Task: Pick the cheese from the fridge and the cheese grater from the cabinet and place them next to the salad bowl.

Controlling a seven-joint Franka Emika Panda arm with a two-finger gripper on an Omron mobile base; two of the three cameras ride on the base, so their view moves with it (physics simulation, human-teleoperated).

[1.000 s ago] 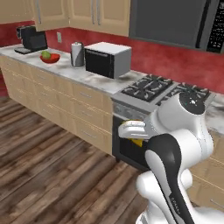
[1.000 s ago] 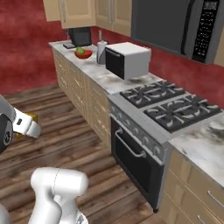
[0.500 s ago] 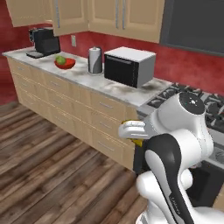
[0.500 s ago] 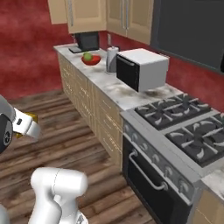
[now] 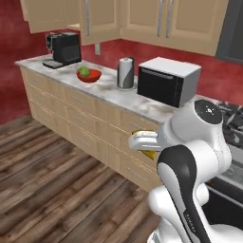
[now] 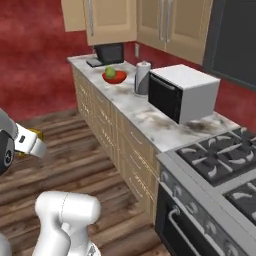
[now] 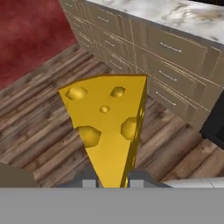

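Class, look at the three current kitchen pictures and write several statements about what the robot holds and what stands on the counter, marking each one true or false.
1. The gripper holds the cheese. True.
2. The salad bowl stands on the floor. False: it is on the counter.
3. A paper-towel roll stands between the salad bowl and the microwave. True.
4. The cheese lies beside the salad bowl. False: it is in the jaws, over the wooden floor.
5. The microwave door is open. False: it is shut.
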